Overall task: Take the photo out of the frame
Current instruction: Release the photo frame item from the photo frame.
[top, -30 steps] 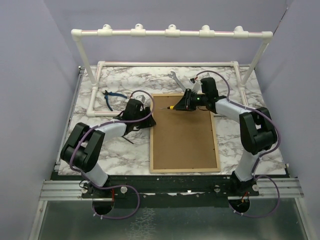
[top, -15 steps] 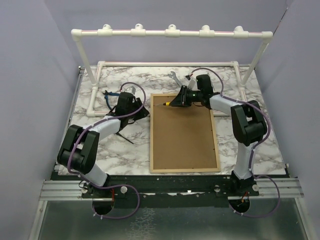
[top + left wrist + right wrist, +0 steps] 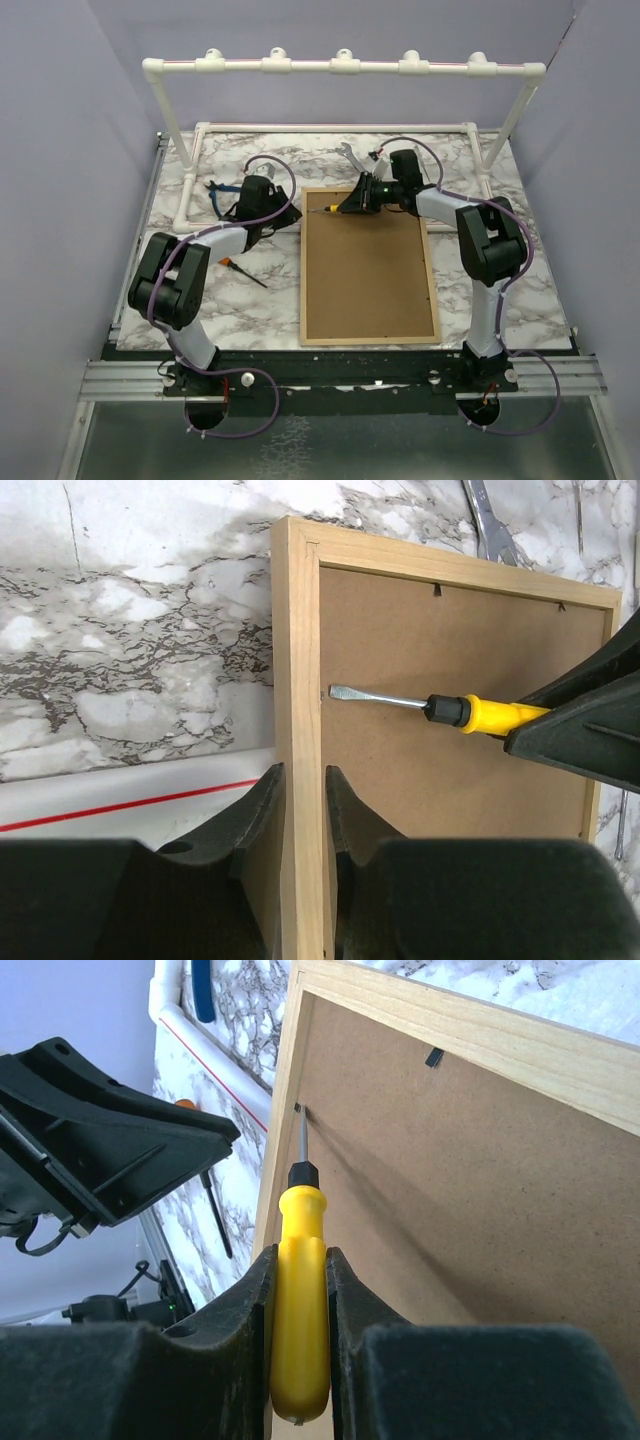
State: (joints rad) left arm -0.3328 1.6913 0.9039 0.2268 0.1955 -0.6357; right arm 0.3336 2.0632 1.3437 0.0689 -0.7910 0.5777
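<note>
— What has changed over the last second?

— The left gripper [image 3: 303, 780] has moved up along the left side of the frame [image 3: 368, 270] to its far corner. The screwdriver [image 3: 480, 713] has slid left across the back board.

— How does the frame lie?

— Flat on the marble table [image 3: 270, 300], brown back up. The photo cannot be seen from this side.

— And the right gripper?

— The right gripper [image 3: 300, 1260] is clamped on the screwdriver's yellow handle. The blade tip sits at the inner face of the left wooden edge, near the far corner.

— The left fingers?

— There is one on either side of that same wooden edge, both close against it. Whether they actually squeeze it, I cannot tell from the wrist view.
</note>
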